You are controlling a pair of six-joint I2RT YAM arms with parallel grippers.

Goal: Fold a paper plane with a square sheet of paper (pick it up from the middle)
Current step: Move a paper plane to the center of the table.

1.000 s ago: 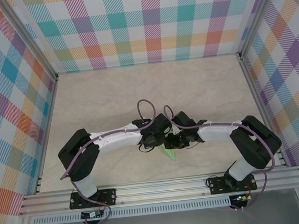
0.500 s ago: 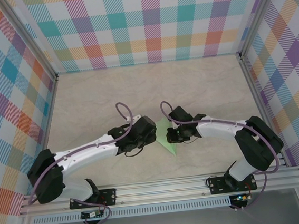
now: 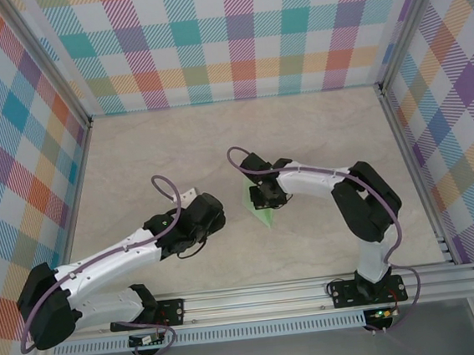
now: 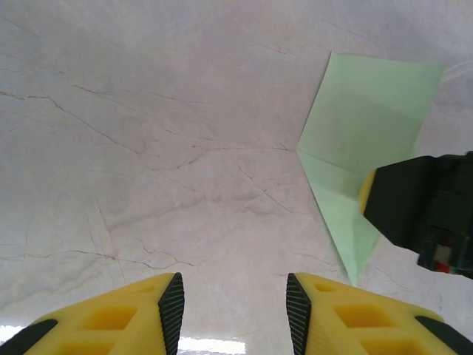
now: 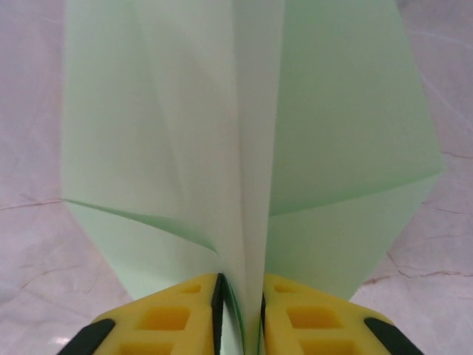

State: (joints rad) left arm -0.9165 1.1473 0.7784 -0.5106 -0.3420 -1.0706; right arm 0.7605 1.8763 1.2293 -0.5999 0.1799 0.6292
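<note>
Right claw point(image 5: 238, 299) is part open around the pale-green paper's centre fold. Left claw point(image 4: 235, 299) hangs open over the desk point(image 4: 148, 148), apart from the paper.

Right wrist view: the thin pale-green folded paper sheet point(image 5: 251, 148) runs past the upper edge. Its lower fold is hidden between the yellow right jaws, themselves cropped at the bottom. Left wrist view: the black right-arm housing point(image 4: 425, 214) covers the sheet's right side, and the left jaws are cropped below.
</note>
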